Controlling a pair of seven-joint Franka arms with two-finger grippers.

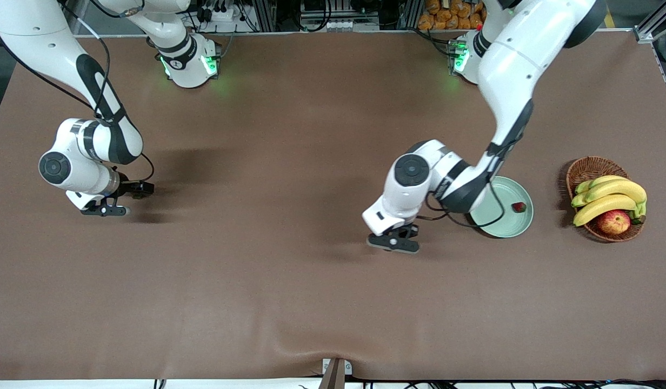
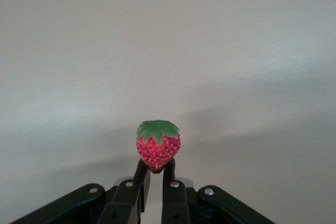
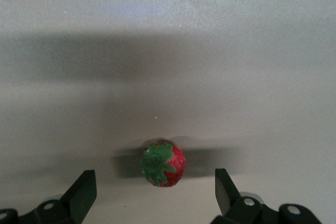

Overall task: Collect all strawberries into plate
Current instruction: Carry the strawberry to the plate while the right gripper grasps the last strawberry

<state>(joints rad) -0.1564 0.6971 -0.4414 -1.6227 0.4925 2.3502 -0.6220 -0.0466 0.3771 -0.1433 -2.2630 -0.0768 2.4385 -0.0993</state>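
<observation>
A strawberry (image 2: pixel 158 148) is pinched tight by the left gripper (image 2: pixel 156 174) over the table (image 1: pixel 290 297). The right gripper (image 3: pixel 156 192) is spread wide around another strawberry (image 3: pixel 163 164). A third strawberry (image 1: pixel 519 207) is seen on the plate (image 1: pixel 507 229).

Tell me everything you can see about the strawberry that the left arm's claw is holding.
The strawberry in the left claw is small and bright red, with pale seed dots on its skin and a flat crown of dark green leaves on top. It looks glossy, like plastic. It sits upright, leaves up, pinched at its lower tip between the two black fingertips of the left claw, which is shut on it. Only those fingertips touch it. The brown table lies below it, and the front view does not show it.
</observation>
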